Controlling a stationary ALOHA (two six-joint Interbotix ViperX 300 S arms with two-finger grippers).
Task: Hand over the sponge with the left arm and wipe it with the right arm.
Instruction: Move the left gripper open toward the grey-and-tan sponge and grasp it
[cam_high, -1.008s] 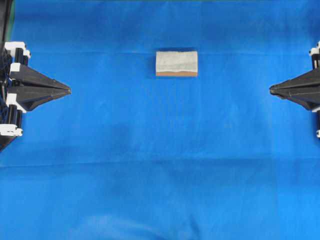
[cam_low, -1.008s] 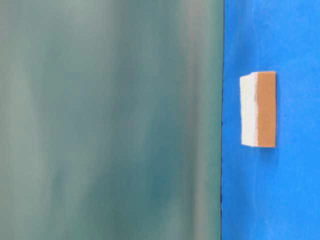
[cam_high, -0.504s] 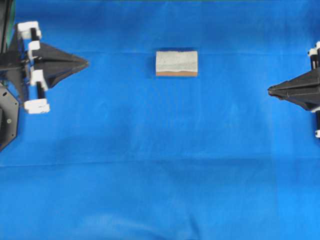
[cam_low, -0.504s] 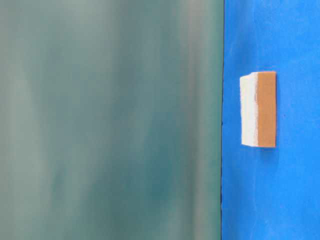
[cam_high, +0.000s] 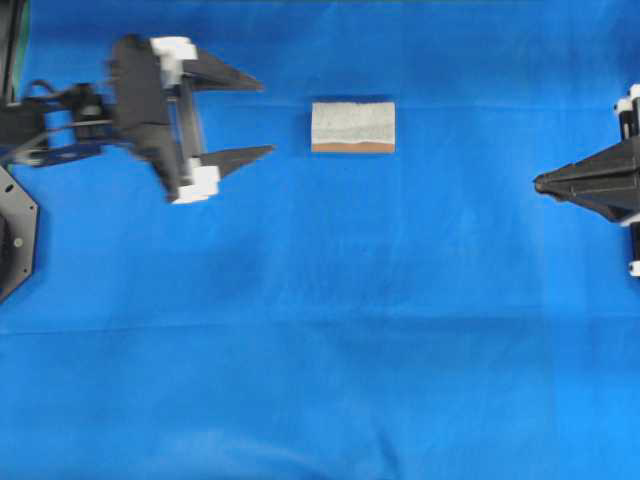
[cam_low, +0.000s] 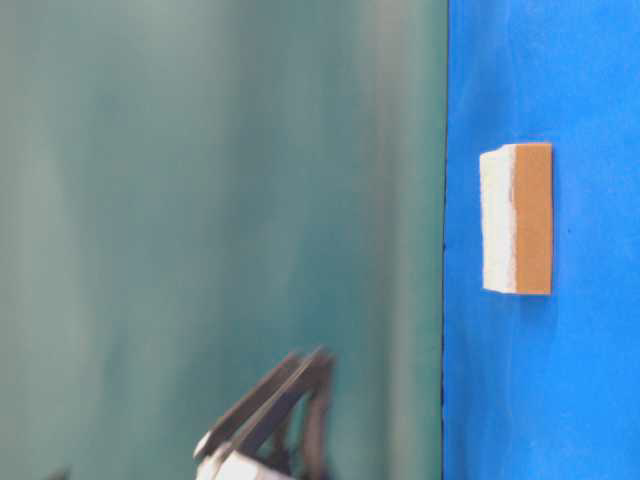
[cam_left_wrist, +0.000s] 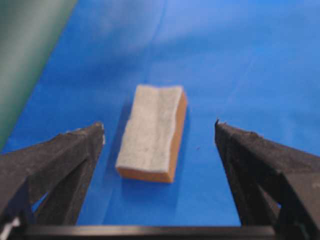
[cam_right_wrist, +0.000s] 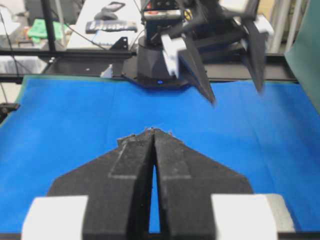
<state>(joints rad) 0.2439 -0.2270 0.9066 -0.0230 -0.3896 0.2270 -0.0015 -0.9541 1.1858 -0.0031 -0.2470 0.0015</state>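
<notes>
The sponge (cam_high: 353, 125) lies flat on the blue cloth at the upper middle, whitish-grey top up with a tan layer along its near edge. My left gripper (cam_high: 267, 118) stands open just left of it, fingers pointing at it, a short gap away. The left wrist view shows the sponge (cam_left_wrist: 154, 132) lengthwise ahead of and between the spread fingers (cam_left_wrist: 65, 165), untouched. The table-level view shows the sponge (cam_low: 517, 218) on its own and the left gripper (cam_low: 290, 395) low in the picture. My right gripper (cam_high: 537, 182) is shut and empty at the right edge, its tips (cam_right_wrist: 152, 131) together.
The blue cloth (cam_high: 320, 330) covers the whole table. A green backdrop (cam_low: 200, 200) fills the left of the table-level view. Beyond the cloth's far edge in the right wrist view stand the left arm's base (cam_right_wrist: 155, 70), a black rail and cluttered desks.
The left gripper has swung from the left edge up and rightward toward the sponge and opened wide. The sponge and the right gripper have not moved.
</notes>
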